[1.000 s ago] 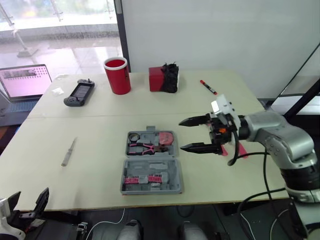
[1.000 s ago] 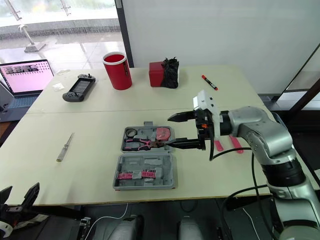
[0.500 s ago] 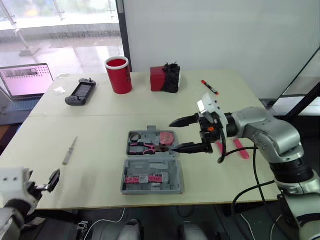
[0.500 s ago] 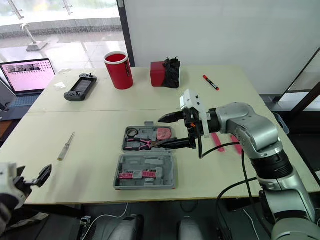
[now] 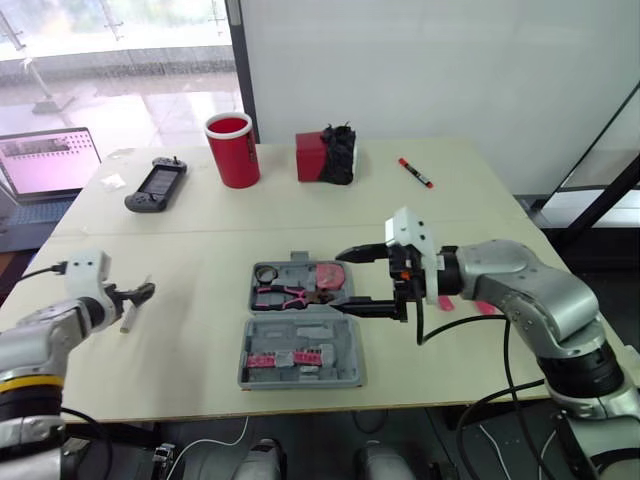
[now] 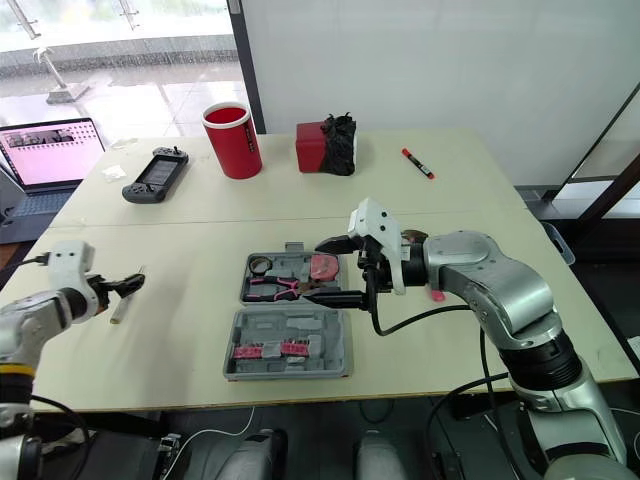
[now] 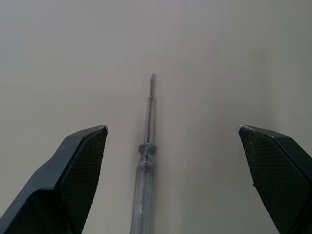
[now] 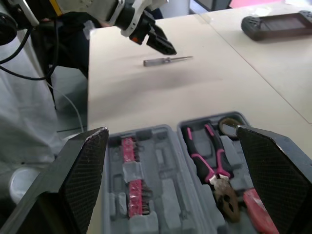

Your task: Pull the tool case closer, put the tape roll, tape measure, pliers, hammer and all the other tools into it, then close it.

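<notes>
The grey tool case (image 5: 302, 325) lies open in the middle of the table. Its far half holds pink-handled pliers (image 5: 285, 295), a tape roll (image 5: 267, 273) and a red tape measure (image 5: 332, 277); its near half holds pink bits (image 5: 285, 358). My right gripper (image 5: 348, 281) hangs open well above the case's right edge, empty. A clear-handled screwdriver (image 7: 145, 165) lies on the table at the left. My left gripper (image 5: 140, 292) hovers open right over it, one finger on each side. Two pink tools (image 5: 445, 300) lie behind my right forearm, partly hidden.
Along the far side stand a red cup (image 5: 231, 150), a red box with a black bundle (image 5: 325, 157), a red marker (image 5: 415, 173) and a handheld game console (image 5: 156, 186). A laptop (image 5: 45, 160) sits at the far left.
My left arm has moved from near the table's front edge to the screwdriver. My right gripper has moved left, from beside the case to its right edge, still open.
</notes>
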Available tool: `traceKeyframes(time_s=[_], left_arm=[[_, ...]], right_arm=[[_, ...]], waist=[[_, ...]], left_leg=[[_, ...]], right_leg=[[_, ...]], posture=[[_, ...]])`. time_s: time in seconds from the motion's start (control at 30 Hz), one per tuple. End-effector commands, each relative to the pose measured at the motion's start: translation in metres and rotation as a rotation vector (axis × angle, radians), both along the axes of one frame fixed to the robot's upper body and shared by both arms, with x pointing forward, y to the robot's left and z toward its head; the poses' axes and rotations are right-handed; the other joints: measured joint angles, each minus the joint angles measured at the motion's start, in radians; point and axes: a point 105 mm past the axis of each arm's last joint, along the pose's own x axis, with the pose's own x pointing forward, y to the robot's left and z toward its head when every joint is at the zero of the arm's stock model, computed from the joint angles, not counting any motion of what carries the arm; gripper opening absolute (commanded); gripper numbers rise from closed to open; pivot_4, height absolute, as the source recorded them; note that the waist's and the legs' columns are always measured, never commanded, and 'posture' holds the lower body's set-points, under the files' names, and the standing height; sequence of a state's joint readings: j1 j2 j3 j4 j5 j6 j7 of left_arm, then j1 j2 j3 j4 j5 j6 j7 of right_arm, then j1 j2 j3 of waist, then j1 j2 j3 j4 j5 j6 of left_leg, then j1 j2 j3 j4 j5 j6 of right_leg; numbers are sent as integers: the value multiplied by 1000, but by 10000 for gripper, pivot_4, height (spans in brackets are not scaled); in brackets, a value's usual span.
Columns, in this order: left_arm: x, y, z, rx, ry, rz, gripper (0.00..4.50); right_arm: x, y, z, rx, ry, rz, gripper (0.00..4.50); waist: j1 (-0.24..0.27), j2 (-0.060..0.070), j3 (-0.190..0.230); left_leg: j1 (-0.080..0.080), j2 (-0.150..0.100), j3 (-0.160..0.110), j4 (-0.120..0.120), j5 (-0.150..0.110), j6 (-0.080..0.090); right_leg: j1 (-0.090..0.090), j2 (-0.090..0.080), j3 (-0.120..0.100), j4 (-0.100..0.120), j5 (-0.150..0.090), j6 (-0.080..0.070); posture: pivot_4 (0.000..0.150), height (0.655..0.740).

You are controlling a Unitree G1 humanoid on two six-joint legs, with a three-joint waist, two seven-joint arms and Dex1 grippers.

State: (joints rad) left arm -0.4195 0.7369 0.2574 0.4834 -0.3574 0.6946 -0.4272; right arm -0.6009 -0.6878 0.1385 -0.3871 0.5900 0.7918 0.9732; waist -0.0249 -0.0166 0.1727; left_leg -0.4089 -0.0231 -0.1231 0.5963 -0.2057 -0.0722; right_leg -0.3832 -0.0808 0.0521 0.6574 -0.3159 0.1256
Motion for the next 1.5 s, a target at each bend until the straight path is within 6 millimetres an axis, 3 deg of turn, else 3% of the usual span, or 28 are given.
traceKeyframes(time_s=[0.03, 0.27, 0.3, 0.37, 0.6, 0.83, 1.0, 1.07, 1.17, 1.43, 1.5], left_arm=[[6, 9, -2, 48, 15, 5, 45000], [12, 13, -19, 23, 55, 23, 45000], [12, 12, -22, 22, 69, 23, 42553], [10, 11, -26, 20, 89, 19, 36601], [0, 22, -31, 29, 145, 59, 114], [4, 9, -12, -24, 118, 26, 114], [6, -45, 1, -70, 135, -203, 114], [4, -66, 0, -67, 154, -282, 114], [2, -78, -3, -42, 169, -315, 114], [1, -85, -29, 77, 208, -305, 114], [-1, -84, -29, 90, 214, -301, 10012]], right_arm=[[0, -3, 11, 3, -67, -24, 44262], [5, -6, 10, -3, -78, -57, 44262], [5, -6, 9, -6, -79, -59, 44796], [6, -6, 9, -9, -81, -59, 45000], [9, -10, -2, -44, -46, -84, 45000], [15, -16, -11, -84, -36, -120, 45000], [17, -15, -13, -90, -37, -126, 45000], [19, -16, -15, -97, -39, -134, 45000], [20, -16, -16, -101, -41, -140, 45000], [20, -16, -13, -110, -52, -148, 45000], [21, -17, -13, -119, -56, -153, 45000]], waist=[[-2, 0, 0], [-9, 0, 0], [-10, 0, 0], [-13, 0, 0], [-19, 0, 0], [-21, 0, 0], [-18, -1, 0], [-18, -1, 0], [-18, -1, 0], [-17, 0, 0], [-16, 0, 0]], left_leg=[[0, 0, 0, 0, 0, 0], [0, 0, 0, 1, 0, 0], [0, 0, 0, 1, 0, 0], [0, 0, 0, 1, 0, 0], [0, 0, 0, 1, 0, 0], [0, 0, 1, 1, 0, 0], [-1, 0, 1, 2, 0, 0], [-1, 0, 1, 1, 0, 0], [-1, 0, 1, 2, 0, 0], [-1, 0, 2, 2, 0, 0], [-1, 0, 2, 2, 0, 0]], right_leg=[[0, 0, 0, 1, 0, 0], [-1, 0, 0, 3, 0, 0], [-1, 0, 0, 3, 0, 0], [-2, 0, 0, 5, 0, 0], [-3, 0, 0, 6, 0, 0], [-4, 0, 1, 8, 0, 0], [-4, -1, 1, 8, 0, 0], [-4, -1, 1, 8, 0, 0], [-4, -1, 1, 7, 0, 0], [-5, -1, 2, 8, 0, 0], [-4, -1, 2, 8, 0, 0]], posture=[[1500, 7400], [1500, 7400], [1500, 7400], [1500, 7400], [1500, 7400], [1500, 7400], [1500, 7400], [1500, 7400], [1500, 7400], [1500, 7400], [1500, 7400]])
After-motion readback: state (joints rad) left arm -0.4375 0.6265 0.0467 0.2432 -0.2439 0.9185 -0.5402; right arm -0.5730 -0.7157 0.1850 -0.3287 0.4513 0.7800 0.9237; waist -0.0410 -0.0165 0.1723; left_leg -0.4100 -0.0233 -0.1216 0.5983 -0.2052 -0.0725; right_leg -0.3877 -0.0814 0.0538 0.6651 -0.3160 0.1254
